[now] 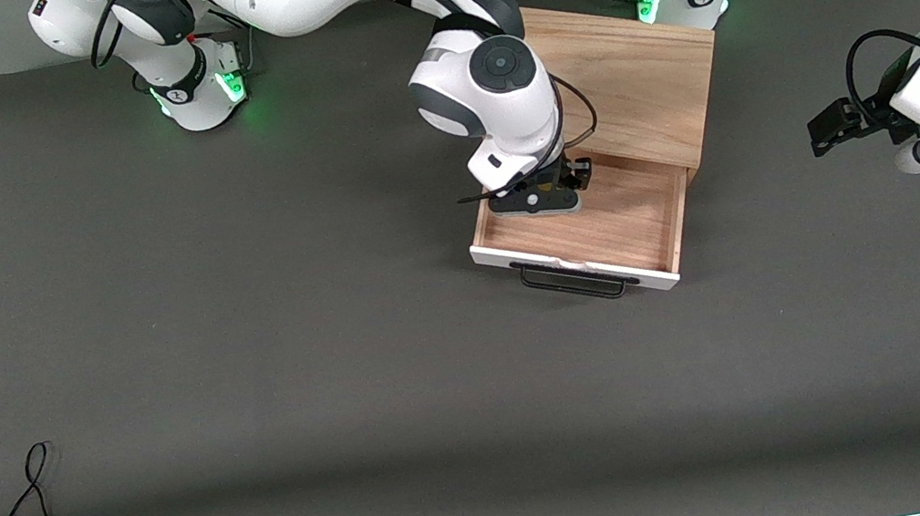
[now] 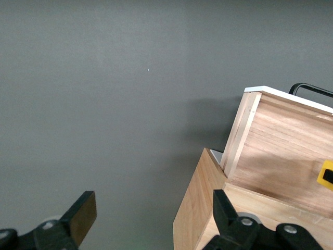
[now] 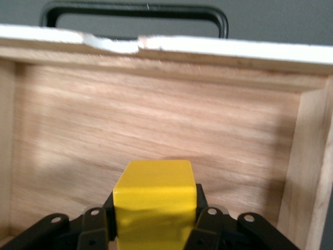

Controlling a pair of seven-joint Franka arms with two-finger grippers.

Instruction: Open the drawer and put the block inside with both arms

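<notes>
I see the oak cabinet (image 1: pixel 625 75) with its drawer (image 1: pixel 603 226) pulled open. My right gripper (image 3: pixel 155 221), inside the drawer cavity, clamps the yellow block (image 3: pixel 155 208). My left gripper (image 2: pixel 151 219) waits with fingers spread wide, empty, beside the cabinet toward the left arm's end.

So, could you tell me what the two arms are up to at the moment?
The drawer is already pulled open from its cabinet. The right end effector is down over the open drawer, shut on the block, which has not been let go yet. The left end effector waits open above the table at the left arm's end, beside the cabinet, holding nothing.
</notes>
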